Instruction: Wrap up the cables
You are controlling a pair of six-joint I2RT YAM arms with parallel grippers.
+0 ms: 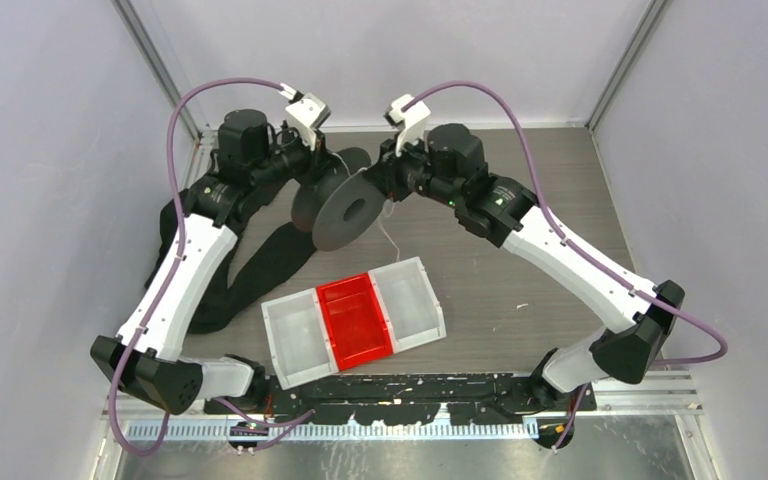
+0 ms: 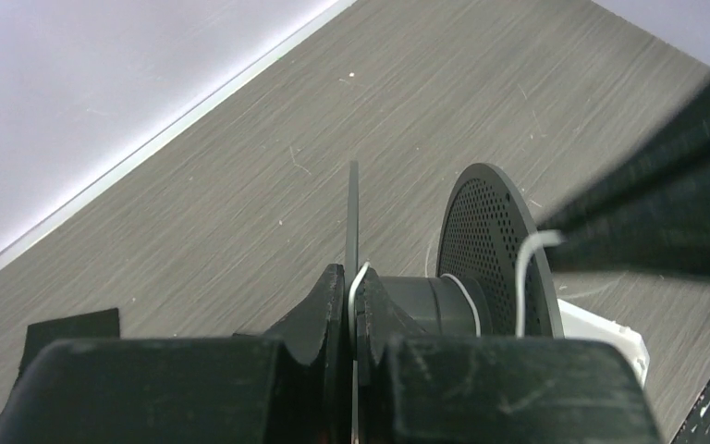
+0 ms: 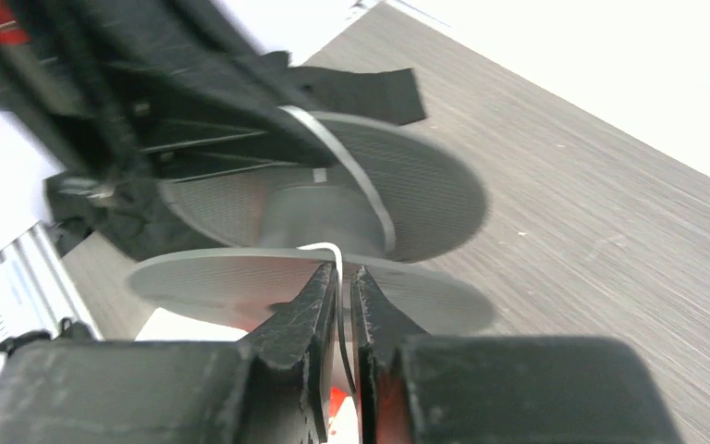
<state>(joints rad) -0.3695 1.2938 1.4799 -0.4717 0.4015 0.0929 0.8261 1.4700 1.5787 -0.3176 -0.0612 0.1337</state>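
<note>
Just one spool [image 1: 322, 222], one cable [image 3: 331, 248], two tools [image 2: 352, 305] [image 3: 344, 282] clamped.

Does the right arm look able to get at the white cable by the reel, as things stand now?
Probably yes. The right tool is shut on the cable right beside the reel, with nothing between them. The left tool grips the reel's other disc, clear of that side.

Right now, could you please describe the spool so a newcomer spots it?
On the table, find the red-and-white tray and look just beyond it. The spool is there. It alone is round: two dark grey discs on a hub.
</note>
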